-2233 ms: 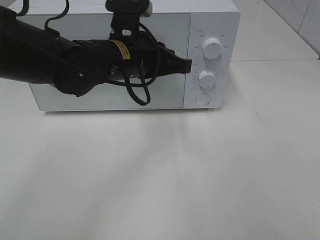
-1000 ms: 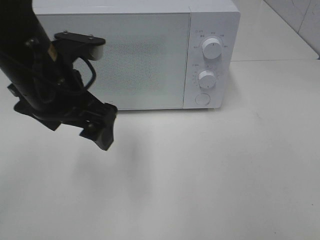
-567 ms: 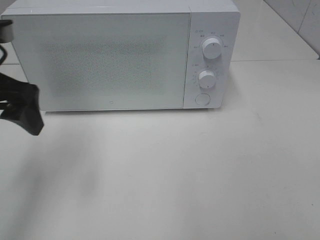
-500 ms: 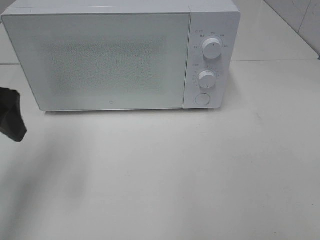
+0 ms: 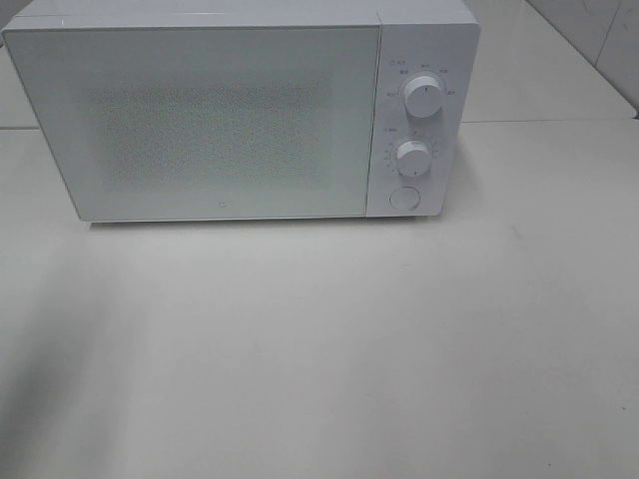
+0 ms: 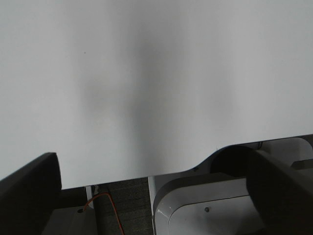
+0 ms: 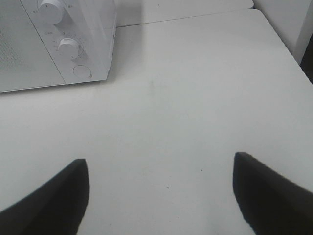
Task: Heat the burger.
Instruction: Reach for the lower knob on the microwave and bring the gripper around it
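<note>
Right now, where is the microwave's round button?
High view: the round button sits low on the microwave's right panel, under the lower knob.

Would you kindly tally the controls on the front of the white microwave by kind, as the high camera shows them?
Knobs: 2 (upper knob, lower knob)
Round button: 1
Total: 3

Both tools open and empty

The left tool [image 6: 154, 188] has its dark jaws spread as wide as they go, with nothing between them. The right tool [image 7: 161, 191] is tilted downward, its jaws also wide apart and gripping nothing.
</note>
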### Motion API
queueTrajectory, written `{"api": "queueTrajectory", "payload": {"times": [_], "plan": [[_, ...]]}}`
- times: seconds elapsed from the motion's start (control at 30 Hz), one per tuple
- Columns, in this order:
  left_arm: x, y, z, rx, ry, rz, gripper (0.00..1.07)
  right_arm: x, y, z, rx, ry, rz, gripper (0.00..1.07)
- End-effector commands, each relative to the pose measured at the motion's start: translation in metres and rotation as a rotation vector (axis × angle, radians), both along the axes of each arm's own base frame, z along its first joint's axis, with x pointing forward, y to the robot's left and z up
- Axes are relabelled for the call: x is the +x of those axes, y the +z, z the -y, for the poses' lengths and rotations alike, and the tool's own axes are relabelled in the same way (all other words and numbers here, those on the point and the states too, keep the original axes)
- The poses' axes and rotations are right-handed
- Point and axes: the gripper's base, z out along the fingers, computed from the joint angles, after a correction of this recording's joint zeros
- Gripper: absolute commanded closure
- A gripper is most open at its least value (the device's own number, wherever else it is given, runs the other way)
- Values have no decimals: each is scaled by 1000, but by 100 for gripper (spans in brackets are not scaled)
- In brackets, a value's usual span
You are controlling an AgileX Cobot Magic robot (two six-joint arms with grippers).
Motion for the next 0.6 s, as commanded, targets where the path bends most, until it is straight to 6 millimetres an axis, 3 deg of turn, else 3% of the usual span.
{"api": "queueTrajectory", "payload": {"times": [0.03, 0.17, 0.6], "plan": [[-17, -5, -4, 5, -7, 5, 8, -3, 0, 1, -15, -1, 36, 33], [-38, -10, -10, 20, -17, 42, 8, -3, 0, 1, -15, -1, 36, 33], [-61, -2, -19, 58, -31, 146, 8, -3, 0, 1, -13, -3, 36, 33]]}}
